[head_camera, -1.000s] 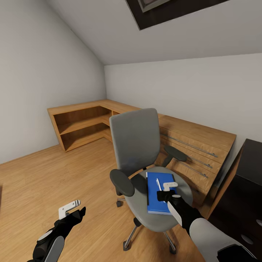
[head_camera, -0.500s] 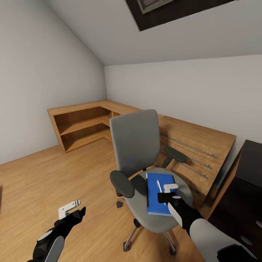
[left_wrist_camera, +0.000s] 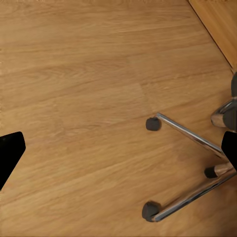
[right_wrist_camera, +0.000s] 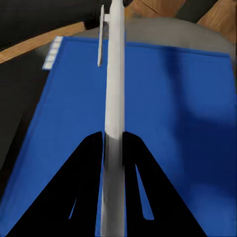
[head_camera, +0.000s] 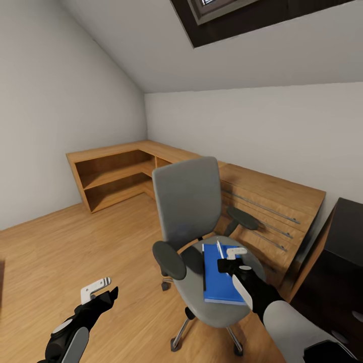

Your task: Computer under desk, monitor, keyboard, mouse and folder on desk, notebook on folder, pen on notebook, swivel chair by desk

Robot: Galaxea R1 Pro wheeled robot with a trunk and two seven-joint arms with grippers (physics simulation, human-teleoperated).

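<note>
The grey swivel chair (head_camera: 187,201) stands mid-room with the blue folder (head_camera: 220,282) flat on its seat. My right gripper (head_camera: 228,257) hovers over the folder's far end, shut on the white pen (head_camera: 220,249). In the right wrist view the pen (right_wrist_camera: 116,74) runs between the two black fingers of the right gripper (right_wrist_camera: 114,140), above the folder (right_wrist_camera: 173,108). My left gripper (head_camera: 103,291) hangs open over bare floor left of the chair; in its wrist view this gripper (left_wrist_camera: 118,153) faces the chair's silver base (left_wrist_camera: 192,140). The black desk (head_camera: 348,237) shows at the right edge. Monitor, keyboard, mouse, computer and notebook are out of view.
A light wooden L-shaped cabinet (head_camera: 116,171) with shelves and drawers lines the far walls behind the chair. A sloped ceiling with a skylight (head_camera: 227,15) is overhead. Open wooden floor (head_camera: 75,242) spreads to the left.
The camera has tilted slightly upward. My right gripper has risen a little with the pen, whose tip now reaches past the folder's far edge. The left arm has not moved.
</note>
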